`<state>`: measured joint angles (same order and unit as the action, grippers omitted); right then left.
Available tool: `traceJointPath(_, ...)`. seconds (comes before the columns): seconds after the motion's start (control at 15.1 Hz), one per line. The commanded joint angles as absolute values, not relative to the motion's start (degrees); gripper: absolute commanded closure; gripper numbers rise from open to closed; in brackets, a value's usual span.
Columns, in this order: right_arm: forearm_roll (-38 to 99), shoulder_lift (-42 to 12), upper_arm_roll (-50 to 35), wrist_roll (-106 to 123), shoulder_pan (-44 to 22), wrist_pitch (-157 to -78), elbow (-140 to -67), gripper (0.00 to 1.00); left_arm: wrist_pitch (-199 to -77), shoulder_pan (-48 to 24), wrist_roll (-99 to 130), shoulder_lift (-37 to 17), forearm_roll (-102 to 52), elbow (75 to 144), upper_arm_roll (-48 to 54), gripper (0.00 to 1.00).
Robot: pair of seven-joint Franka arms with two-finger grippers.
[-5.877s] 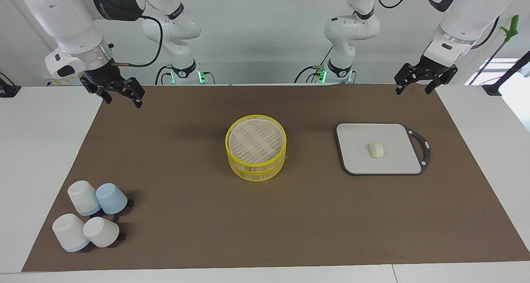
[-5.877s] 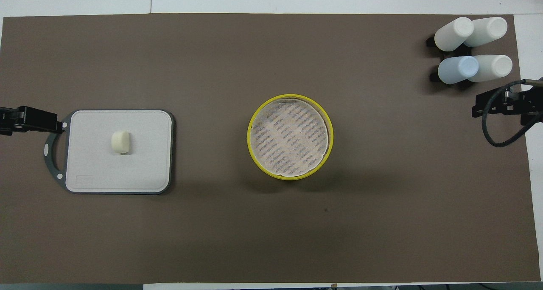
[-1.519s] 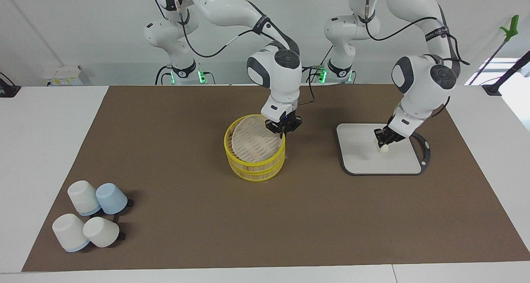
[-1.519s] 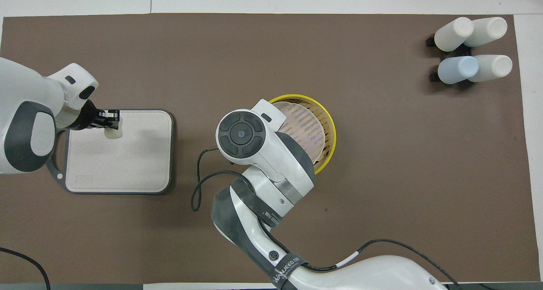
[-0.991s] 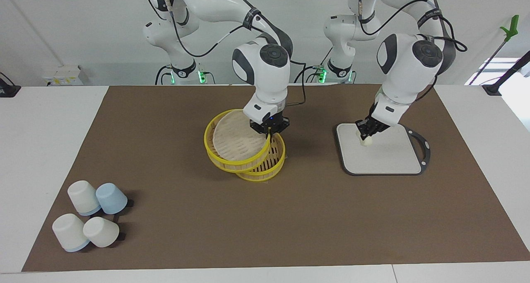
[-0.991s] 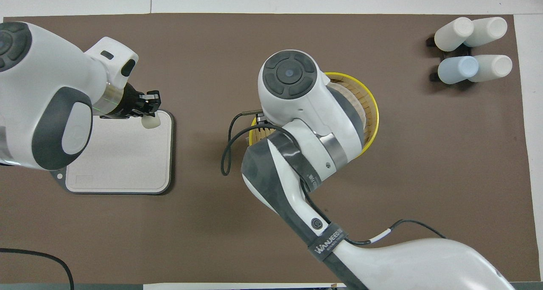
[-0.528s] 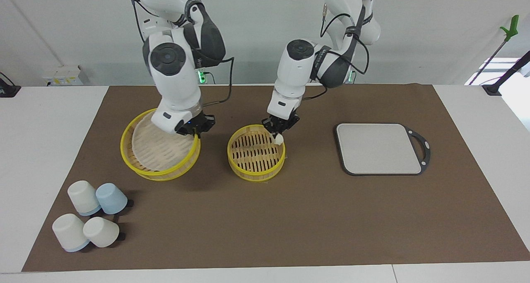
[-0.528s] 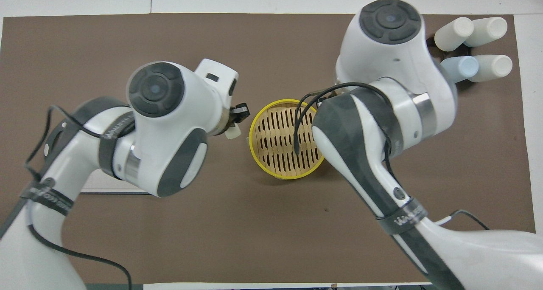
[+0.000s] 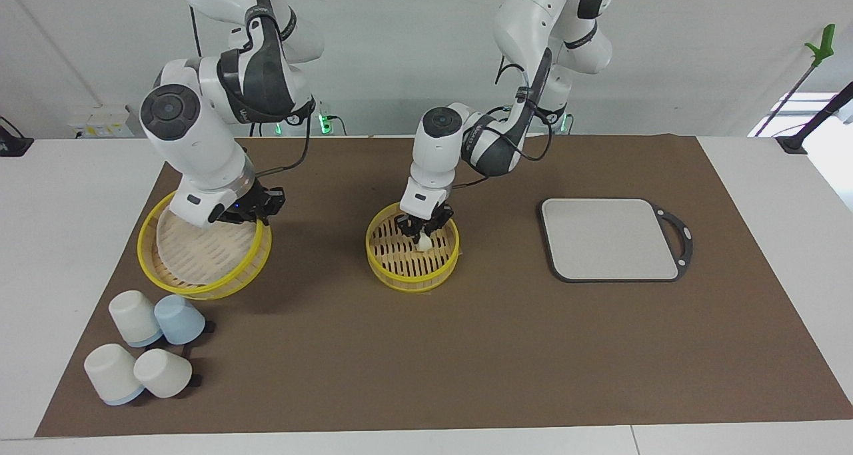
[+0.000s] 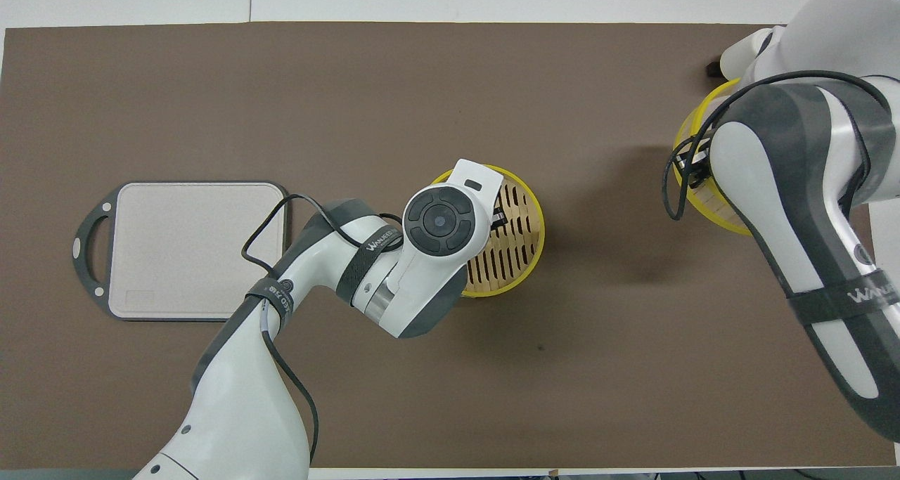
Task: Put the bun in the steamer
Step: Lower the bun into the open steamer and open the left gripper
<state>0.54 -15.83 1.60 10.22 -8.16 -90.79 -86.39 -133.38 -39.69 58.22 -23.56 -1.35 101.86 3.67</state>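
From my station, the facing view gives me what the overhead cannot: my left gripper (image 9: 422, 231) is down inside the open lower tier of the steamer (image 9: 412, 272), its fingers pinched on the bun (image 9: 424, 242), which sits low over the slatted floor; I cannot tell whether the bun touches the slats. In the overhead view the left arm's wrist covers the bun and most of that gripper, so only the tier's yellow rim (image 10: 532, 254) and part of the slats show. My right gripper (image 9: 252, 210) is clamped on the rim of the steamer's upper tier (image 9: 204, 288), which carries the pale woven lid and is tilted, with its low edge well above the mat toward the right arm's end of the table. From above, that tier shows only as a yellow arc (image 10: 685, 158) under the right arm, and the arm hides nearly all of the cups there, while the facing view shows the four cups (image 9: 143, 354) clustered farther from the robots than the raised tier. The grey board (image 9: 610, 238) lies bare toward the left arm's end. A brown mat (image 9: 506, 348) covers a white table (image 9: 60, 228), with a plain white wall at the robots' end.
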Motion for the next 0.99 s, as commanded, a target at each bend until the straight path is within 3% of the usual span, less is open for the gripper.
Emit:
traceJointPath(0.0,0.8,-13.7,1.3,10.4,-8.0,-91.1,-88.3,1.00,-133.8,-41.0,60.3,-23.2,-0.2,101.7,2.5,0.05)
traceJointPath(0.07,0.8,-13.7,1.3,10.4,-8.0,-91.1,-88.3,1.00,-133.7,-40.9,60.2,-23.1,-0.2,101.7,2.5,0.00)
traceJointPath(0.33,0.8,-13.7,1.3,10.4,-8.1,-91.1,-88.3,1.00,-131.1,-40.0,59.9,-21.5,-0.2,101.6,2.4,0.00)
traceJointPath(0.73,2.2,-13.8,1.0,8.3,-8.8,-91.9,-88.2,1.00,-110.9,-26.5,44.8,-6.3,-0.5,100.5,2.3,0.00)
traceJointPath(0.92,4.2,-14.4,1.0,-10.4,-19.3,-99.0,-88.2,1.00,-103.0,-17.3,32.0,-0.2,-0.9,100.5,2.2,0.00)
